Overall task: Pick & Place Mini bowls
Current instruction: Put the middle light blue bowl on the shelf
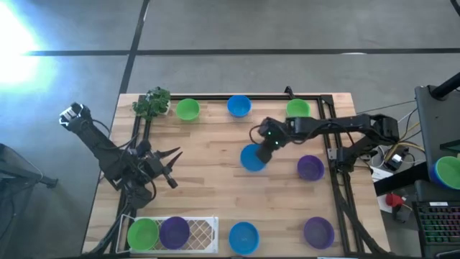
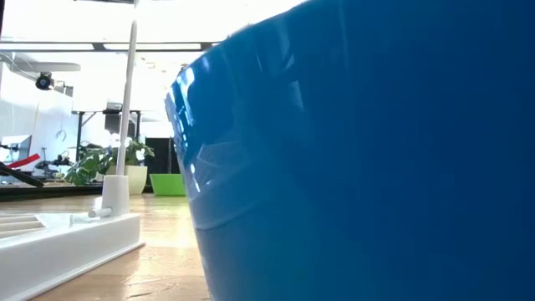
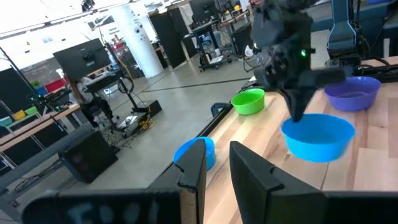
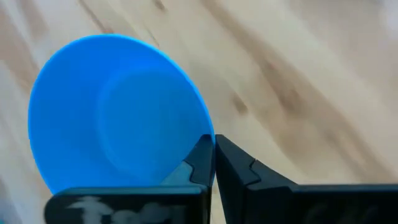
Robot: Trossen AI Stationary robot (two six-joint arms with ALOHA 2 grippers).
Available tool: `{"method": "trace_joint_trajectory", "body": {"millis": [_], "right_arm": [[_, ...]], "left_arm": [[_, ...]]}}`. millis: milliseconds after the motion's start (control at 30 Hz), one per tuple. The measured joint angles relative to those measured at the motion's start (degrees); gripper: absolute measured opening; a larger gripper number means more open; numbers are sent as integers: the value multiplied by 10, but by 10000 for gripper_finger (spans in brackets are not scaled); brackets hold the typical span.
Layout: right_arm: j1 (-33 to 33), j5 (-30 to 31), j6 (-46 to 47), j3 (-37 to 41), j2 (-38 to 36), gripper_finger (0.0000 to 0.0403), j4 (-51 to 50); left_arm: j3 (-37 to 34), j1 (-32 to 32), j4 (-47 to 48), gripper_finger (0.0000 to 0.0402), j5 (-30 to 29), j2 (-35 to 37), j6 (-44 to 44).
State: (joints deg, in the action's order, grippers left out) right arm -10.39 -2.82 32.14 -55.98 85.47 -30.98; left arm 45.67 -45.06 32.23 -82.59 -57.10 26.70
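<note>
Wooden boards are covering the table (image 1: pixel 215 187). Reaching in from the side, the right gripper (image 1: pixel 263 151) is pinching the rim of a blue bowl (image 1: pixel 252 157) near the table's middle. The left gripper (image 1: pixel 171 167) is waiting by the left edge, fingers apart, holding nothing.

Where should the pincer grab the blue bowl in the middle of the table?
On the thin rim, from above: the blue bowl sits upright and open, so one finger goes inside the wall and one outside. The right pincer already pinches the rim that way, on the bowl's side nearest the right arm. The left pincer waits, open, over the table's left part.
</note>
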Motion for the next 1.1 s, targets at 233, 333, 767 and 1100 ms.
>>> {"method": "trace_joint_trajectory", "body": {"millis": [233, 333, 767, 1100], "right_arm": [[0, 0, -35, -71, 6, 8, -1], [0, 0, -52, -101, 30, 8, -2], [0, -39, -158, -268, 208, 8, -56], [0, -68, -190, -328, 307, 8, -67]], "left_arm": [[0, 0, 0, 67, 0, 0, 0], [0, 0, -1, 67, 0, 0, 0], [0, 0, -1, 67, 1, 0, 0], [0, 0, -1, 67, 2, 0, 1]]}}
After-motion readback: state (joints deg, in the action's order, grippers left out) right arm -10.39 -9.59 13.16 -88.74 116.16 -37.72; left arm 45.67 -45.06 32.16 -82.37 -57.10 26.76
